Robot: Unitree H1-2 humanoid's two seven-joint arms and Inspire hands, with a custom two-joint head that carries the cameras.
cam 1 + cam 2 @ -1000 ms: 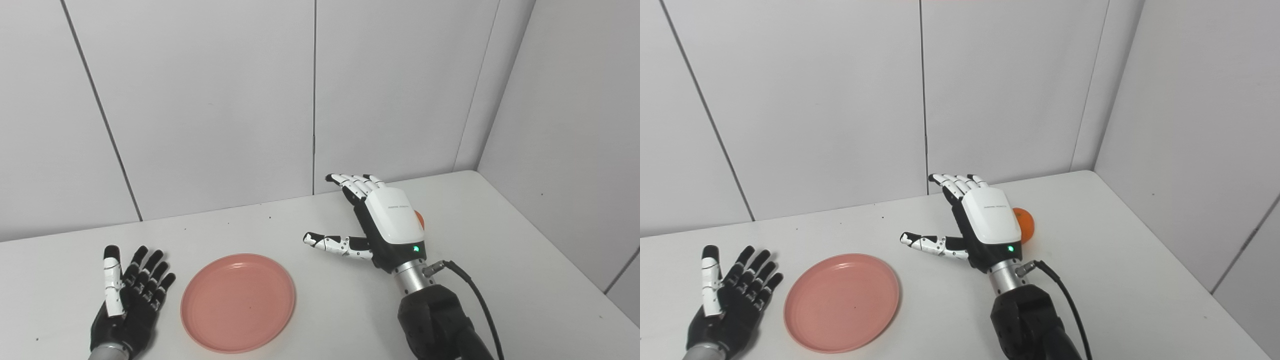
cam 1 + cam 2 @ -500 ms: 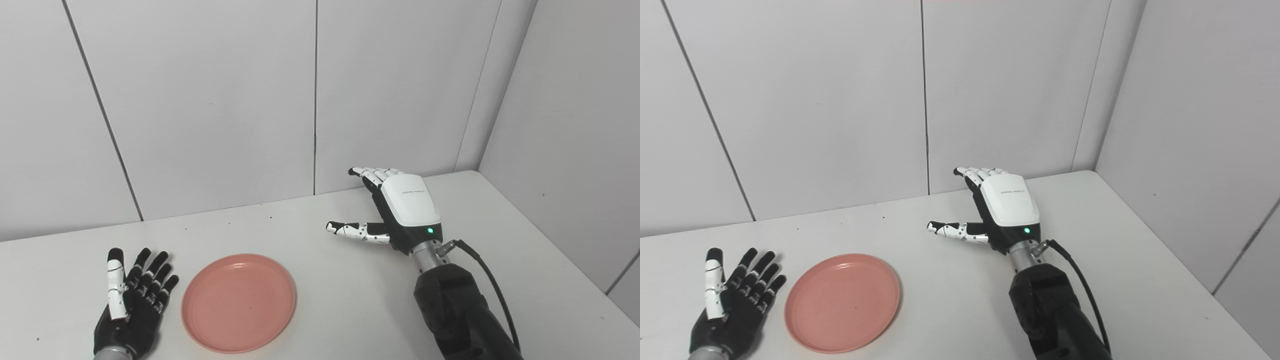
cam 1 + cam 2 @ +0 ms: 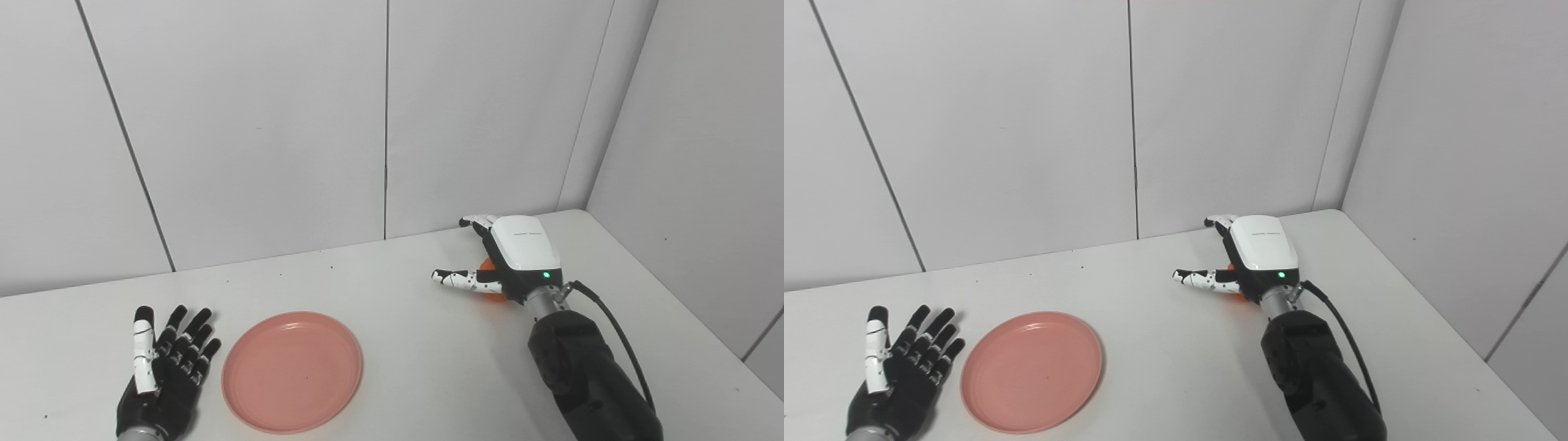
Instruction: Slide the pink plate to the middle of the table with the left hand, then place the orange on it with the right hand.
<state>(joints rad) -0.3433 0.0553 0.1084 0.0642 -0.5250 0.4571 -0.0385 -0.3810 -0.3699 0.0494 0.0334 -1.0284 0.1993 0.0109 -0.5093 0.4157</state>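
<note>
White wall panels close off the far side and the right of a plain white table, and nothing else stands on it but the task's own things. Over its far right part the right hand is lowered on the orange, thumb stretched out toward nine o'clock and the fingers curled forward at about eleven; only slivers of orange peel show, under the palm and below the thumb, so the fruit sits beneath and slightly at the hand's nine o'clock side. Whether the fingers already press on it cannot be told; they look part-curled, not clamped. The risk, as I judge it, is that a round fruit caught mostly under the palm squirts out or rolls toward the back wall if the thumb closes late or off-centre. From the right hand the pink plate lies well apart at about eight o'clock, left of the table's middle, so a second risk is a long carry with a weak hold. Just beside the plate, at its nine o'clock, the left hand rests palm up, fingers spread, holding nothing and not touching the rim.
</note>
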